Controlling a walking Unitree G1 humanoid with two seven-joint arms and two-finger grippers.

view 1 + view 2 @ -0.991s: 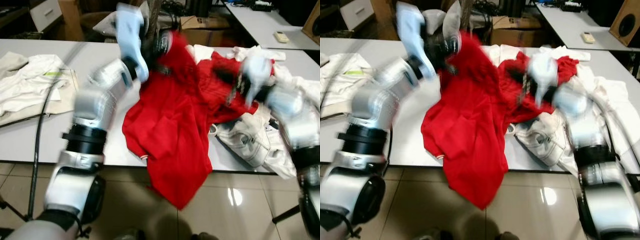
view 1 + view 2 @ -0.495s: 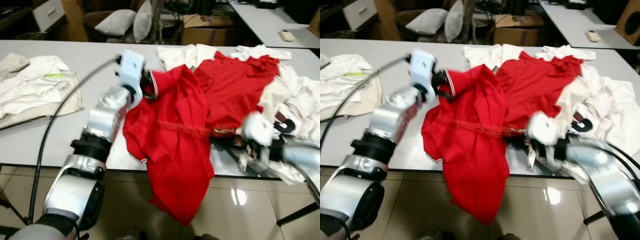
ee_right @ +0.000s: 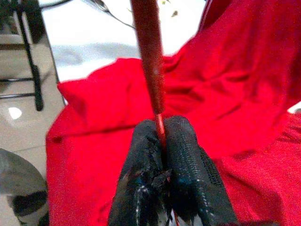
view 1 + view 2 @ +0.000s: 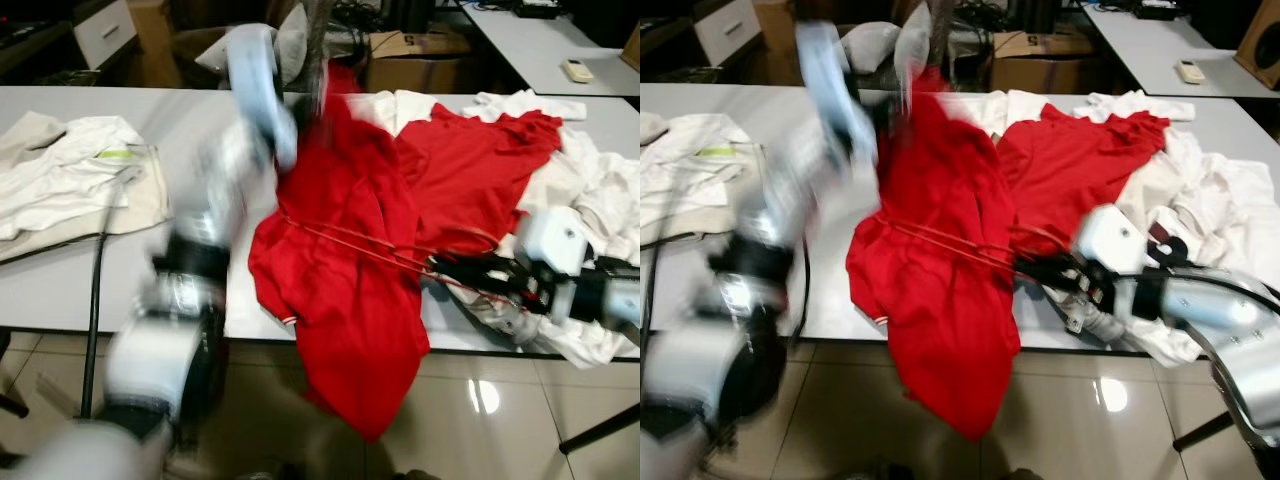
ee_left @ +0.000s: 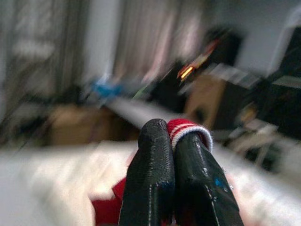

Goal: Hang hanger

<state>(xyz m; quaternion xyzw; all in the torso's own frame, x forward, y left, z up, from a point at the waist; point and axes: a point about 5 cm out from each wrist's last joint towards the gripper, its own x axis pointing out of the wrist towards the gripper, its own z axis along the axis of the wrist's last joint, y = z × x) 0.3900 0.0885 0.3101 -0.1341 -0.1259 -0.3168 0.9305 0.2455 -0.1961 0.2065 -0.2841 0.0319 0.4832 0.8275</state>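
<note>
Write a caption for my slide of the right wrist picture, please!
Right end effector pinching a thin red hanger over the red shirt.

A shirt (image 4: pixel 345 250) lies across the middle of the counter (image 4: pixel 60 290), its lower part hanging over the near edge toward the floor (image 4: pixel 480 410). To its left on the counter lies a folded garment (image 4: pixel 70 185); to its right, a heap of clothes (image 4: pixel 590 190). A wire hanger (image 4: pixel 400 255) lies across the shirt, running toward the heap on the right; behind the counter stand a cardboard box (image 4: pixel 410 60) and a second table (image 4: pixel 540 40).
</note>
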